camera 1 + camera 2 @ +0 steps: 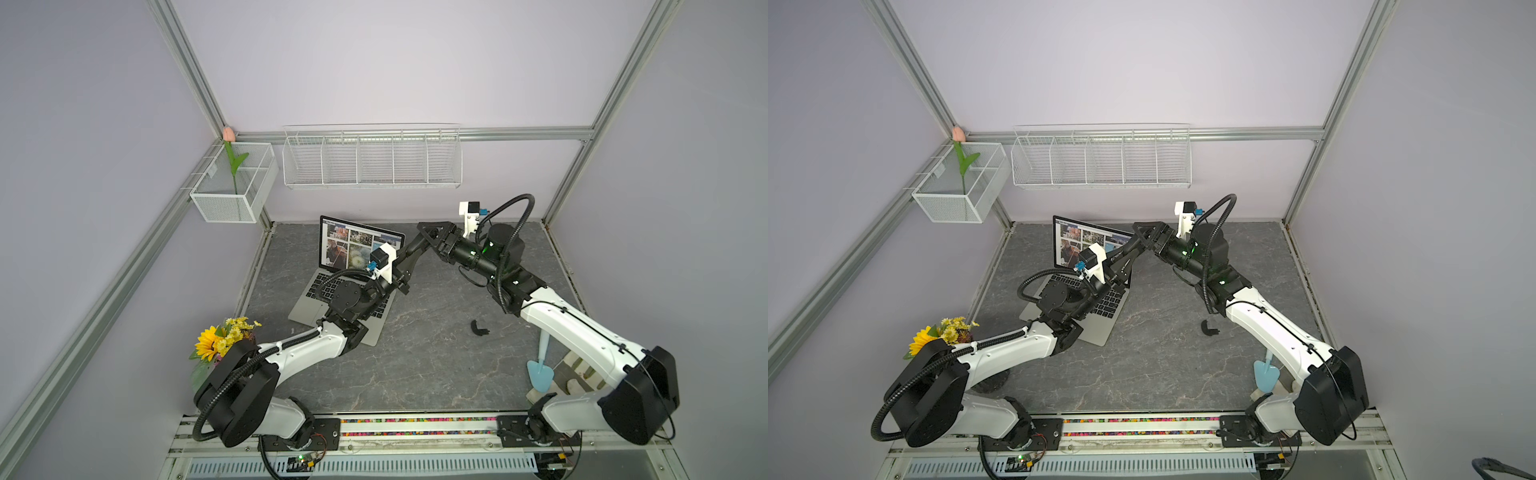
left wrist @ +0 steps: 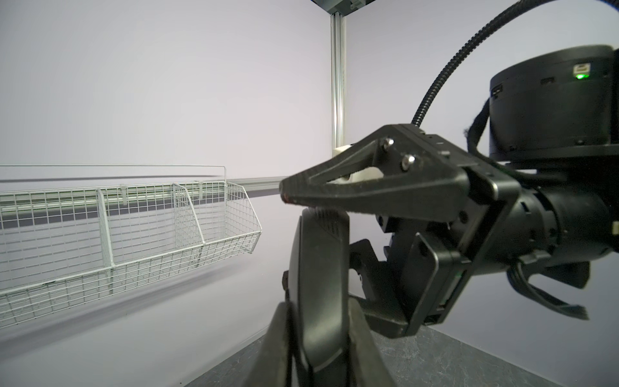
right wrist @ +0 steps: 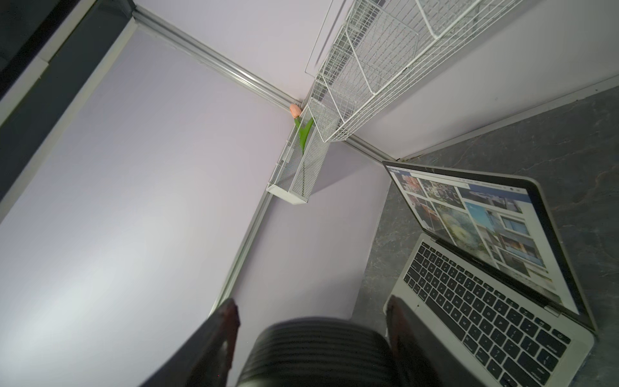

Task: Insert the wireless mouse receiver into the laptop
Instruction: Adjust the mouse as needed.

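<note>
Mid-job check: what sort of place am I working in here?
Probably a robot test cell staged as a desk: an aluminium frame and plain walls enclose it, with a laptop and wire basket as props.

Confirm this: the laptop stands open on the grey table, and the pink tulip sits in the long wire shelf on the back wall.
Not right. The laptop stands open on the grey table, but the pink tulip sits in the small mesh box beside the long wire shelf, as both top views show.
</note>
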`<action>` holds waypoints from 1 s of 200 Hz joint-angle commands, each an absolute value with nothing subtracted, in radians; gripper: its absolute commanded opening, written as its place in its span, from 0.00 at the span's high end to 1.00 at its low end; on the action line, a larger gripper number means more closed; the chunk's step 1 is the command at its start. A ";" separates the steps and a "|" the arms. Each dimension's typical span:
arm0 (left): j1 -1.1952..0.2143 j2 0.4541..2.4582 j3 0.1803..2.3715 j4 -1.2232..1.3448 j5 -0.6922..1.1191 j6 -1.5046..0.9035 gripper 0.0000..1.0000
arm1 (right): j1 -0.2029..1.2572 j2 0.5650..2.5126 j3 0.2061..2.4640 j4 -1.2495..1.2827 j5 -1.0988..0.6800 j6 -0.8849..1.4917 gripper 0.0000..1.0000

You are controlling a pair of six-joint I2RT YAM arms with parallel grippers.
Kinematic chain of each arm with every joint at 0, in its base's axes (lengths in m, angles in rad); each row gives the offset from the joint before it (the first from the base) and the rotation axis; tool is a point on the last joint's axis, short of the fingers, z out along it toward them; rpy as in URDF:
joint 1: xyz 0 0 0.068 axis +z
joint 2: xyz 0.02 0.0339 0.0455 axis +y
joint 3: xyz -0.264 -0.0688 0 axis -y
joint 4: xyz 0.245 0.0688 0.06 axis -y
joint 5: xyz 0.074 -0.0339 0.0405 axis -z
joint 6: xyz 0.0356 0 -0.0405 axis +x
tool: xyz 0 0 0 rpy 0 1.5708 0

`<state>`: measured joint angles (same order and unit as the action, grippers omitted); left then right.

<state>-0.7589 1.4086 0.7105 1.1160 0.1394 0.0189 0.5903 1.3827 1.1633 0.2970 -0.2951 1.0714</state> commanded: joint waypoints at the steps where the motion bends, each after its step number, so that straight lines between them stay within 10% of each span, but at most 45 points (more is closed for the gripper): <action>1: -0.762 1.409 0.737 1.139 0.146 0.014 1.00 | 0.598 1.355 1.203 0.241 -0.287 0.981 0.40; 20: -0.762 1.401 0.736 1.114 0.158 0.012 0.92 | 0.597 1.353 1.220 0.206 -0.270 0.917 0.49; 38: -0.762 1.391 0.741 1.073 0.137 -0.021 0.31 | 0.597 1.351 1.253 0.148 -0.259 0.805 0.53; 64: -0.761 1.341 0.803 0.818 0.147 -0.047 0.00 | 0.624 1.325 1.305 0.000 -0.191 0.442 0.55; 119: -0.761 1.289 0.885 0.598 0.274 0.012 0.17 | 0.703 1.314 1.383 -0.237 -0.018 -0.032 0.55; 200: -0.762 1.330 0.890 0.689 0.272 -0.014 0.36 | 0.783 1.334 1.422 -0.275 0.049 -0.114 0.55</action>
<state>-0.7589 1.3209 0.8719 0.6098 0.2596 0.0044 0.7570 1.3262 1.4006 -0.2619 0.0208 -0.0509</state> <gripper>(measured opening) 0.673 0.610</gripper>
